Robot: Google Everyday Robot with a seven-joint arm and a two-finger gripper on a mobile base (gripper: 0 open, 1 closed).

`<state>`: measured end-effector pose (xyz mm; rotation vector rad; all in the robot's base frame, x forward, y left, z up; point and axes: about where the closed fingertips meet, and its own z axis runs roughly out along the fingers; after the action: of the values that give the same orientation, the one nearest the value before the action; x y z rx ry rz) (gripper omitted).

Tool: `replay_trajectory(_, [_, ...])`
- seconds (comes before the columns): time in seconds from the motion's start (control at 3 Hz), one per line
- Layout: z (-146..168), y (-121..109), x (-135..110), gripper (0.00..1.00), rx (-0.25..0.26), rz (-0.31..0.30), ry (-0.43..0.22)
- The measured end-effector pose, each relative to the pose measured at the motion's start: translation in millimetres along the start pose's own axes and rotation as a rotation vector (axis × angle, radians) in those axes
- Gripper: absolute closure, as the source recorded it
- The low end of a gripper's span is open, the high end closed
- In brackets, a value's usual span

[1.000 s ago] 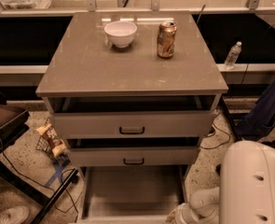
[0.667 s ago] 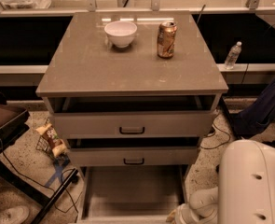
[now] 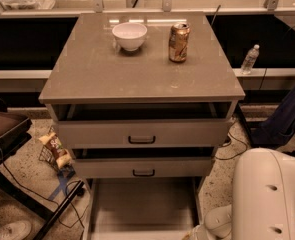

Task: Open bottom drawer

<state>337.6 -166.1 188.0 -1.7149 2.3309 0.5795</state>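
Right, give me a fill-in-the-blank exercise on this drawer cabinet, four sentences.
1. On the cabinet top, the white bowl sits to the ___ of the gold can.
2. The bottom drawer is pulled farther out than the ___ drawers above it.
3. The gripper is at the view's lower edge, by that drawer's ___ front corner.
4. A snack bag lies on the ___ beside the cabinet.

Missing words: left; two; right; floor.

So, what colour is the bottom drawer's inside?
Bottom drawer: pale grey, camera view; gripper at its front edge.
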Motion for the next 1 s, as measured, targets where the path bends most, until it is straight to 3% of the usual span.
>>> replay_trajectory(0.33, [1.0,1.2,-0.2,0.85,-0.003,0.000,0.000])
replay_trajectory(0.67, [1.6,2.3,-0.4,0.54,-0.005,0.000,-0.001])
replay_trajectory(1.0, [1.6,2.3,-0.4,0.31,-0.005,0.000,-0.001])
